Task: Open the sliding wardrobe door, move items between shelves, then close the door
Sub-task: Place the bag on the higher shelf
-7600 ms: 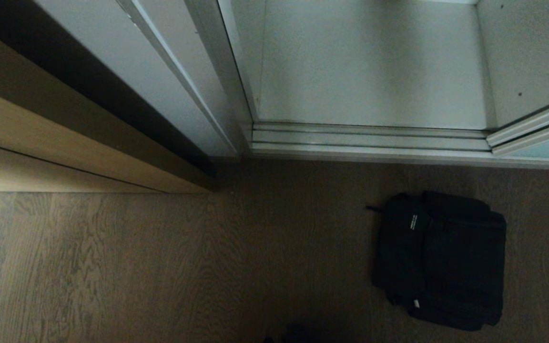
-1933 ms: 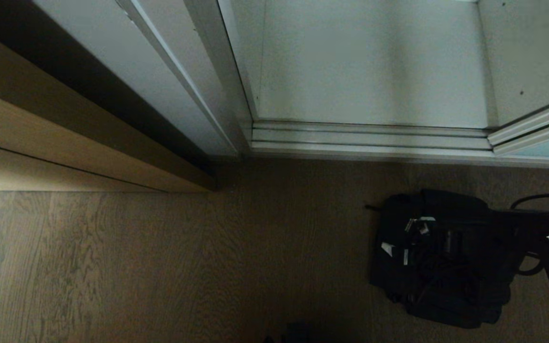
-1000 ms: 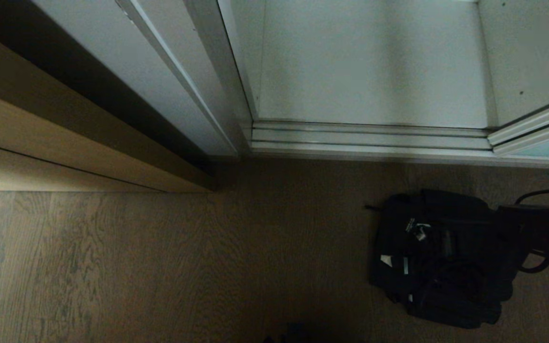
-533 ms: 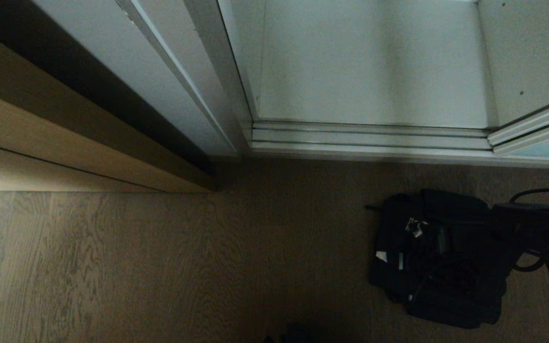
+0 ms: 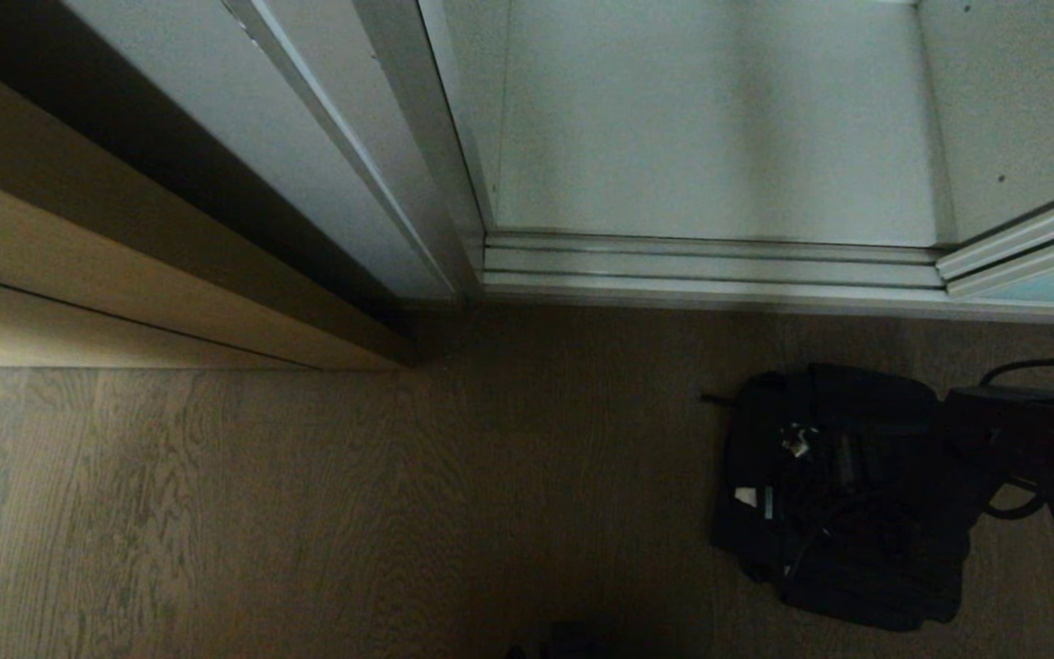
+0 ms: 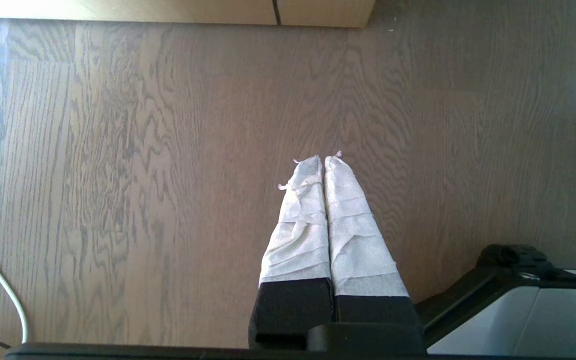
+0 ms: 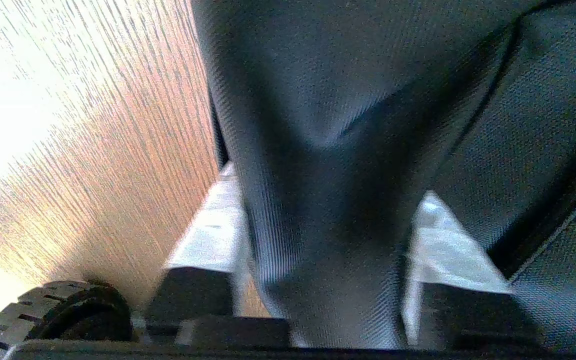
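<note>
Lying on the floor (image 5: 307, 513) near the open wardrobe, the black bag (image 5: 843, 499) is pinched by a fold between the half-closed right end effector (image 7: 318, 250) for lifting to a shelf (image 5: 719, 146).

R tool (image 7: 318, 240) low, fingers (image 7: 208, 235) pinching black fabric; L tool (image 6: 324, 165) parked, fingers together.

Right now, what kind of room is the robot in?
Probably a bedroom or a closet corner at home. There is an open white wardrobe with a sliding door track, a wood floor, and a black bag lying in front of it.
</note>
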